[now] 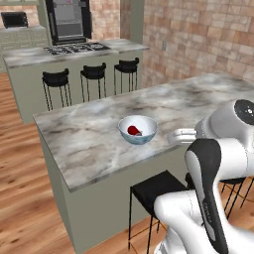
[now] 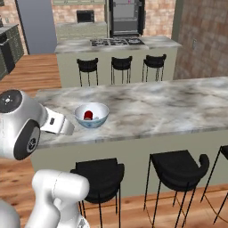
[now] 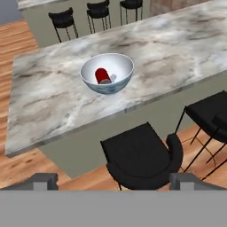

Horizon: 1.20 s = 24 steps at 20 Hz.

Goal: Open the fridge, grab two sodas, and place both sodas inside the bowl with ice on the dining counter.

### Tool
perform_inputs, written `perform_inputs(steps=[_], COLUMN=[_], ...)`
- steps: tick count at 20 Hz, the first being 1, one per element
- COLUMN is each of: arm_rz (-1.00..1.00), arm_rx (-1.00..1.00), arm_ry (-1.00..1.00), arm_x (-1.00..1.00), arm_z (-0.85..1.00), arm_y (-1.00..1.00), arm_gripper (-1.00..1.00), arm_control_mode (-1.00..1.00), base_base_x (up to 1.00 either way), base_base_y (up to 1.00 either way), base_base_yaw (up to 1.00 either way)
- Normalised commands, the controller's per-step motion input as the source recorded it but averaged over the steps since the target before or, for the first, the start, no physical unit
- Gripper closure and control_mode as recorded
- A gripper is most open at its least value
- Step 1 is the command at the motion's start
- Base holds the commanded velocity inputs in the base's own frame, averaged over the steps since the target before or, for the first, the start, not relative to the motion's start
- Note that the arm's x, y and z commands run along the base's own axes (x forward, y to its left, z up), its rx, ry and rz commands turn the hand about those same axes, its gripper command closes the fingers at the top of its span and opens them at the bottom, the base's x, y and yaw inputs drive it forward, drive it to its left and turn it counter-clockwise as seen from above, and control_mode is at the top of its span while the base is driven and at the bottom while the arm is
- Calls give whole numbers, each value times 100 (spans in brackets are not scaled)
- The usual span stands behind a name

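Fingers (image 3: 113, 181) spread, empty — red soda (image 3: 101, 75) lying in bowl (image 3: 116, 84), well apart

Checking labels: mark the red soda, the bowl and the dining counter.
red soda (image 3: 101, 75), hand view, can's side.
bowl (image 3: 125, 67), hand view, inner wall at rim.
dining counter (image 1: 89, 139), left base view, bare marble.

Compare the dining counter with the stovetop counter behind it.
The dining counter carries a bowl with a red can in it; the stovetop counter carries a black stovetop. The dining counter lies nearer the cameras, the stovetop counter by the fridge. Both are veined marble on sage-green bases with black stools.
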Motion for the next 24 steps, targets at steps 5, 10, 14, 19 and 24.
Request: perform_inputs(steps=[5, 10, 14, 19, 24], arm_rz=[-1, 0, 0, 0, 0], arm_rx=[-1, -1, 0, 0, 0], arm_ry=[0, 0, 0, 0, 0], arm_x=[-7, -8, 0, 0, 0], arm_z=[-2, -11, 0, 0, 0], arm_y=[1, 10, 0, 0, 0], arm_gripper=[-100, -100, -100, -100, -100], arm_control_mode=[-100, 100, 100, 100, 100], base_base_x=[0, -11, -61, -34, -2], base_base_y=[0, 12, 90, 100, 100], base_base_yaw=[0, 0, -1, -5, -9])
